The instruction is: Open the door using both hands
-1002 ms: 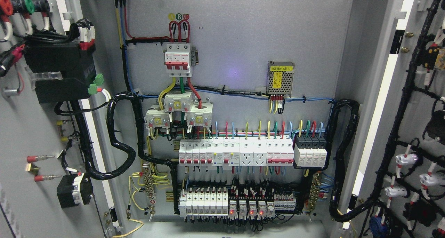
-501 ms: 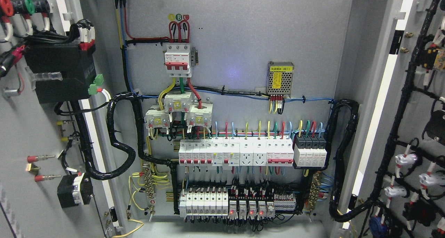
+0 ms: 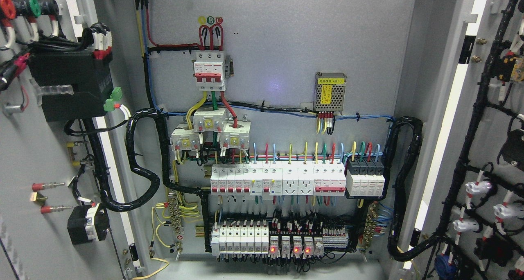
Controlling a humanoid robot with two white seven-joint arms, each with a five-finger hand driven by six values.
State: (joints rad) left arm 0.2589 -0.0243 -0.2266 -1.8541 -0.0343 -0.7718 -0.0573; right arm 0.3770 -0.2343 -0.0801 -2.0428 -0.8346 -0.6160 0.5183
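With both leaves swung wide, the left door (image 3: 37, 149) filling the frame's left edge and the right door (image 3: 487, 149) its right, the cabinet interior (image 3: 286, 59) stands exposed and opening appears complete; neither hand is in view.

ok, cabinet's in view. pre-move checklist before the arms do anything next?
1. Left door swung open: ok.
2. Right door swung open: ok.
3. Hands clear of the live interior: cannot tell, neither hand is in view.
4. Power state: not ok to touch, red indicator lights lit on the bottom row.
5. Black cable loom from the left door hangs slack, not taut: ok.
6. Main breaker and wiring look undisturbed: ok.
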